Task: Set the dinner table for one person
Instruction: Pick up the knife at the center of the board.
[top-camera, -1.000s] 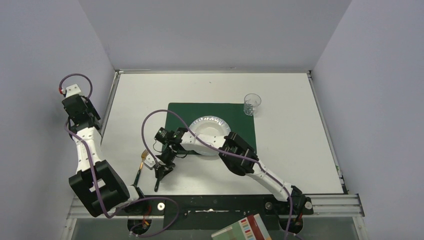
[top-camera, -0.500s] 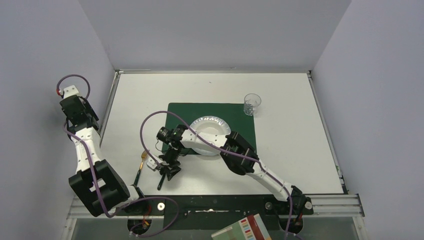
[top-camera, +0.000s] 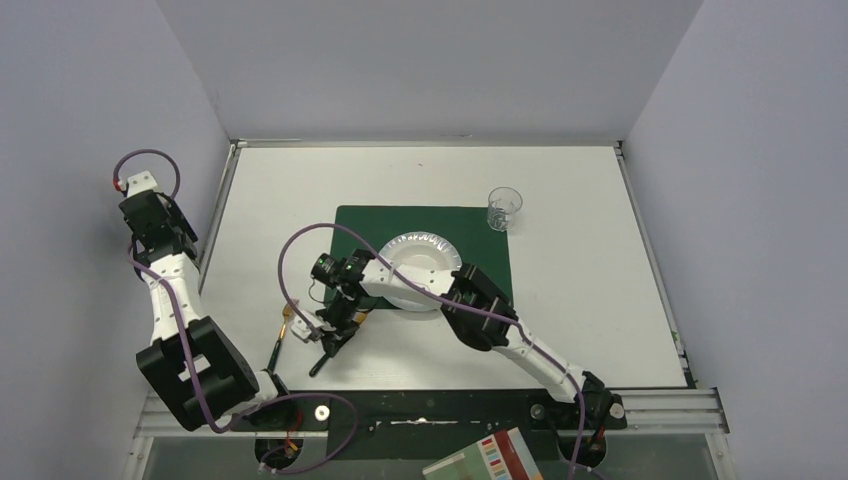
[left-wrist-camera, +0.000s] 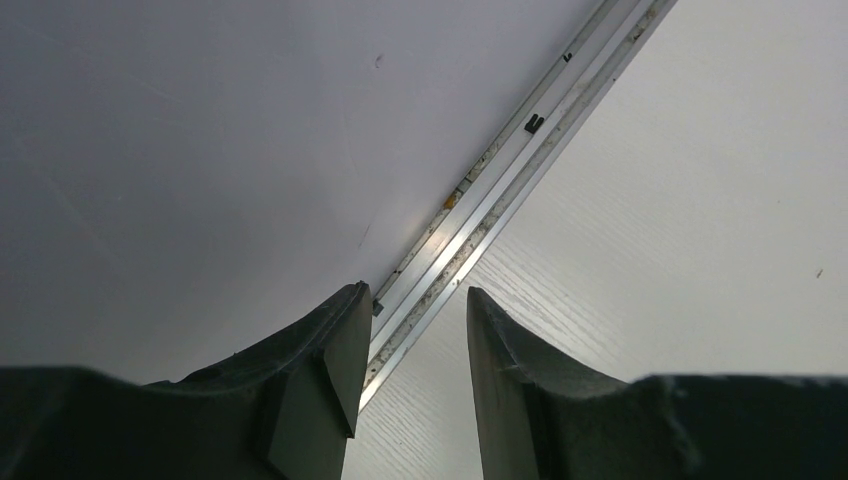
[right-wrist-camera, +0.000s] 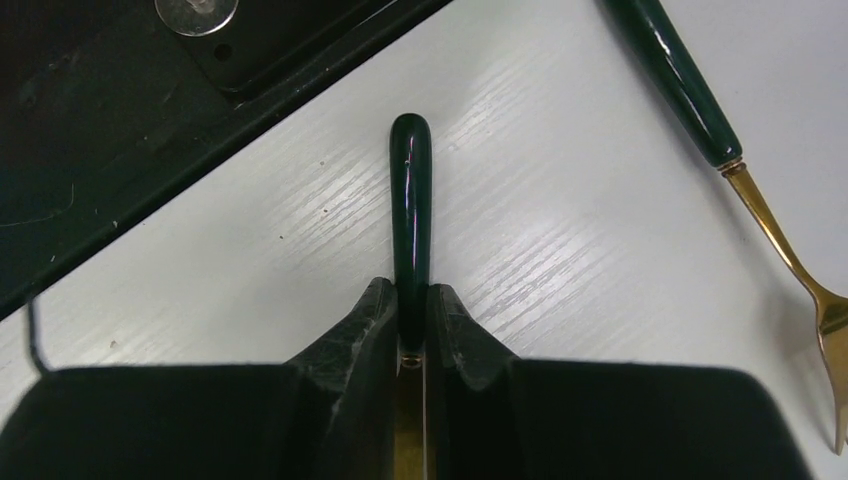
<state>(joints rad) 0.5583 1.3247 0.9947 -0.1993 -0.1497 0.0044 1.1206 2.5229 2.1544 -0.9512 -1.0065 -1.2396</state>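
One table: the dinner table (top-camera: 600, 320) is the wide white top with a thin metal rim (left-wrist-camera: 500, 190), filling the floor of the enclosure in front of both arm bases.
Placemat: a dark green placemat (top-camera: 360, 225) lies flat near the middle of the table, its long sides parallel to the far edge.
Plate: a white plate (top-camera: 415, 265) sits on the near half of the placemat, partly hidden by the right arm.
Cup: a clear cup (top-camera: 504, 208) stands upright at the far right corner of the placemat; whether it stands on the mat or just off it cannot be told.
Fork: a fork (right-wrist-camera: 745, 180) with a dark green handle and gold tines lies on bare table to the near left of the placemat, touching nothing.
Held utensil: a second utensil (right-wrist-camera: 410, 200) with a matching dark green handle lies just beside the fork, apart from it, its rounded end pointing at the near edge. Its working end is hidden, so its kind cannot be told.
Right gripper: the right gripper (right-wrist-camera: 405, 295) is clamped on this utensil, both fingers (right-wrist-camera: 365, 320) pressed to the handle where it meets the gold stem. Whether the handle rests on the table cannot be told.
Left gripper: the left gripper (left-wrist-camera: 415, 300) hangs at the left edge of the table above the rim, beside the grey wall (left-wrist-camera: 200, 120), jaws parted and holding nothing.
Near edge: a black base rail (right-wrist-camera: 150, 110) borders the table just beyond the held handle.
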